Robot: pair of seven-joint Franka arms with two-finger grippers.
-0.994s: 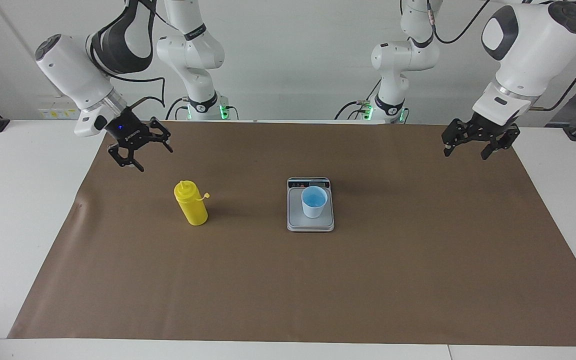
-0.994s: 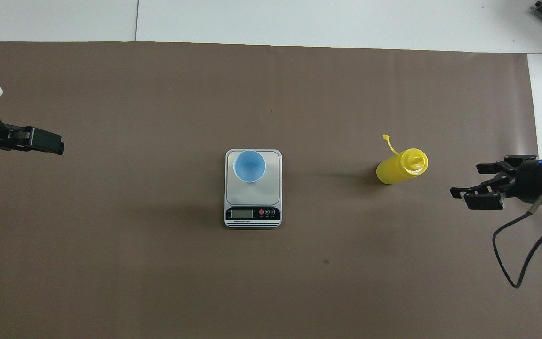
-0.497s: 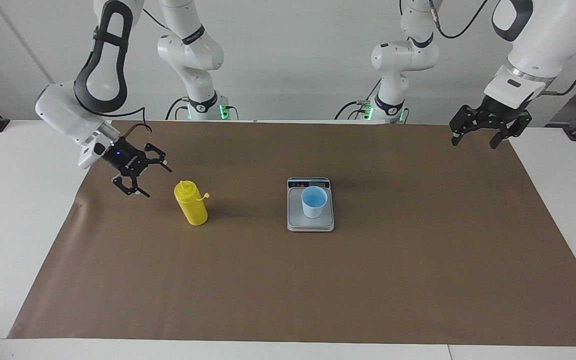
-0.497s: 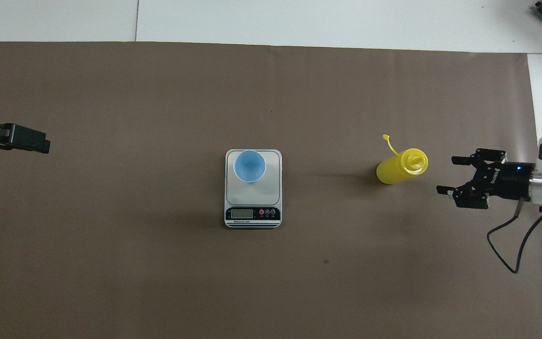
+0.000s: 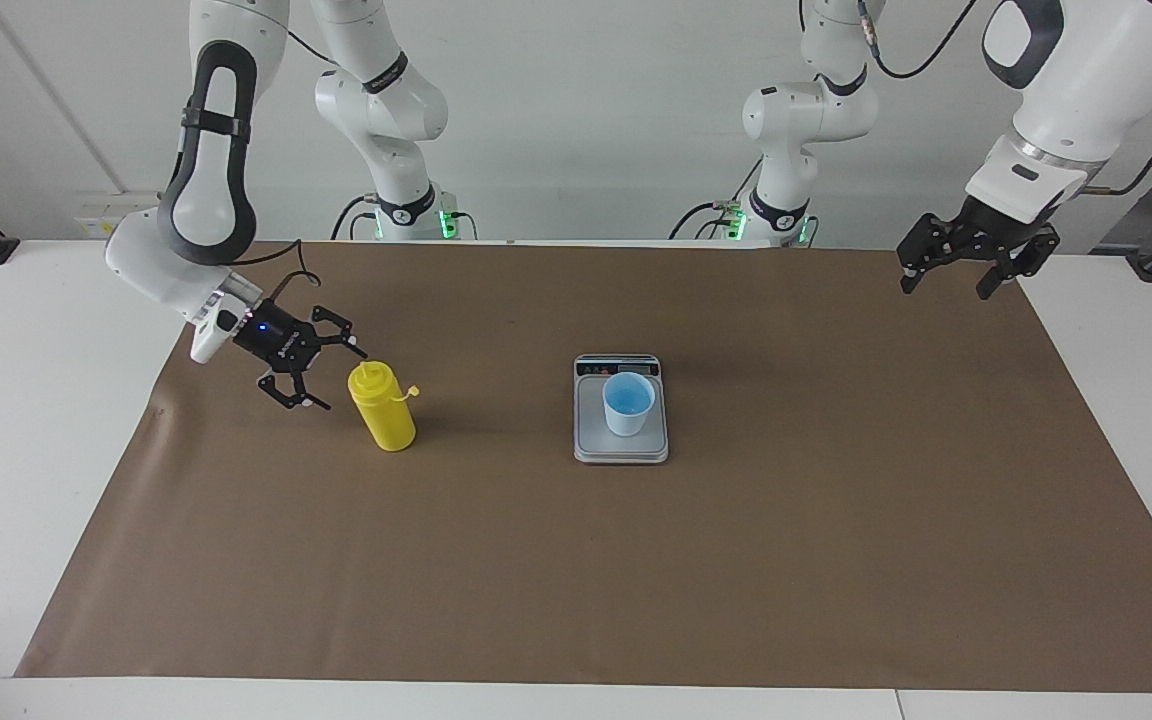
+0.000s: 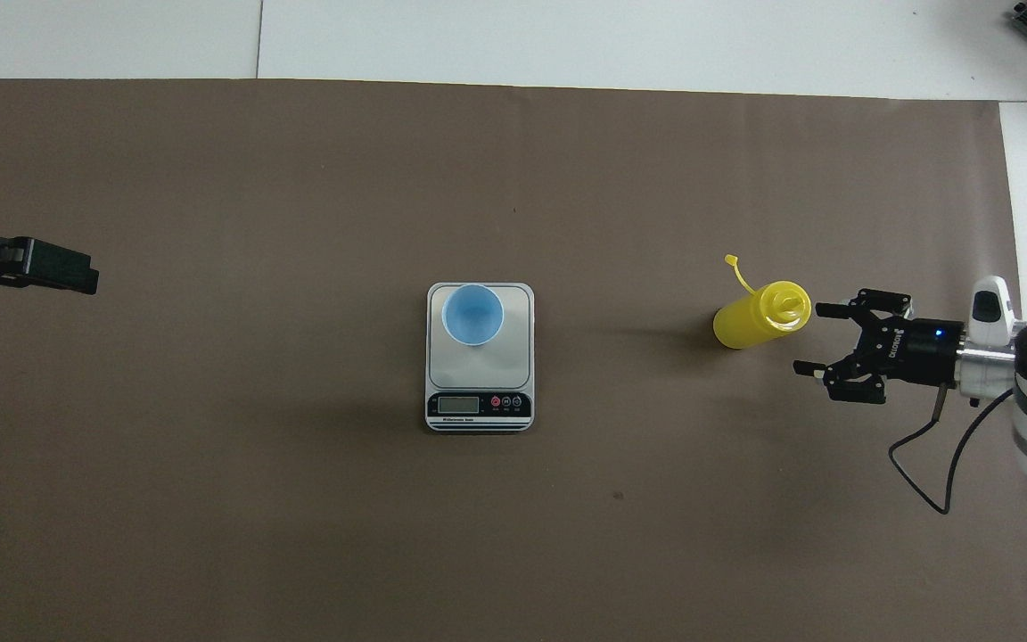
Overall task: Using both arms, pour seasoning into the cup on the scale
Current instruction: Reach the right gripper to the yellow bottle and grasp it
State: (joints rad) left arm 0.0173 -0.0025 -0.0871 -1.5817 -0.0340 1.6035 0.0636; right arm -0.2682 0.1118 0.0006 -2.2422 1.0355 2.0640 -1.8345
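Observation:
The yellow seasoning bottle (image 5: 383, 410) stands upright on the brown mat toward the right arm's end, its tip cap hanging open on its tether; it also shows in the overhead view (image 6: 759, 314). My right gripper (image 5: 339, 378) is open, low beside the bottle's upper part and just apart from it, its fingers pointing at the bottle; the overhead view shows it too (image 6: 809, 339). The light blue cup (image 5: 628, 403) stands on the scale (image 5: 620, 445), also seen from overhead as cup (image 6: 472, 314) and scale (image 6: 478, 374). My left gripper (image 5: 944, 283) waits open, raised over the mat's edge at the left arm's end (image 6: 77, 272).
The brown mat (image 5: 576, 560) covers most of the white table (image 5: 26, 420). The scale's display strip (image 6: 479, 405) faces the robots. A black cable (image 6: 932, 464) hangs from the right wrist.
My right gripper has come down and moved in toward the yellow bottle, now close beside it. My left gripper has stayed nearly still at its end of the table.

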